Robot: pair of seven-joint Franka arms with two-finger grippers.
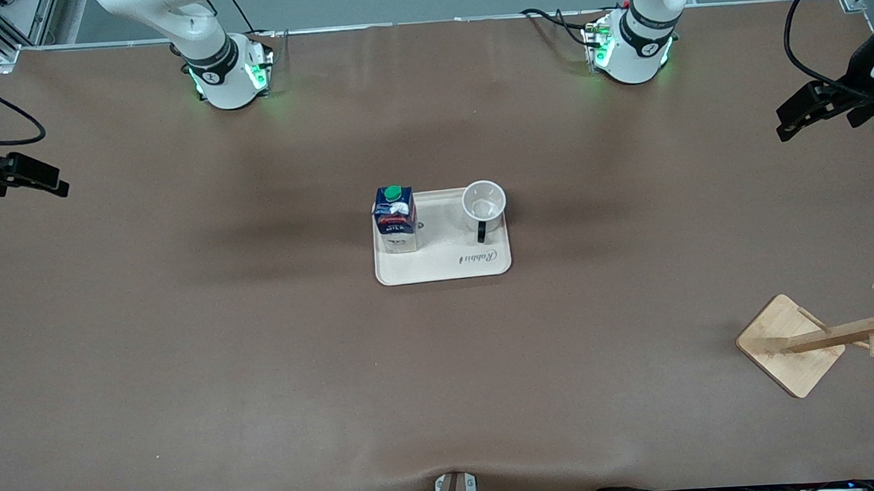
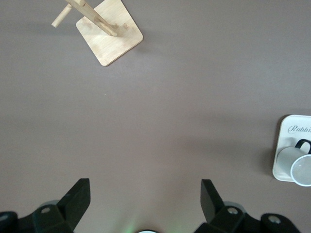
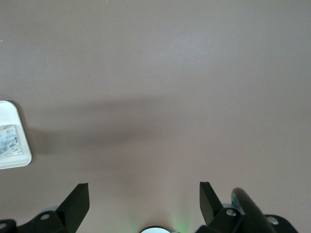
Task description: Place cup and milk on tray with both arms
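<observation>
Both grippers spread wide and empty, parked over bare table: left gripper (image 1: pixel 793 123) at its arm's end, right gripper (image 1: pixel 45 184) at its own, each waiting. Well apart from either, mid-table, tray (image 1: pixel 438 264) lying long axis arm-to-arm, carrying upright milk (image 1: pixel 395 221) toward right arm's end and cup (image 1: pixel 484 202) toward left arm's, handle pointing at front camera. Looks finished.

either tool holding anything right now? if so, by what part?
Nothing held. The left tool and the right tool are both open over bare table; the milk and the cup stand on the tray.
</observation>
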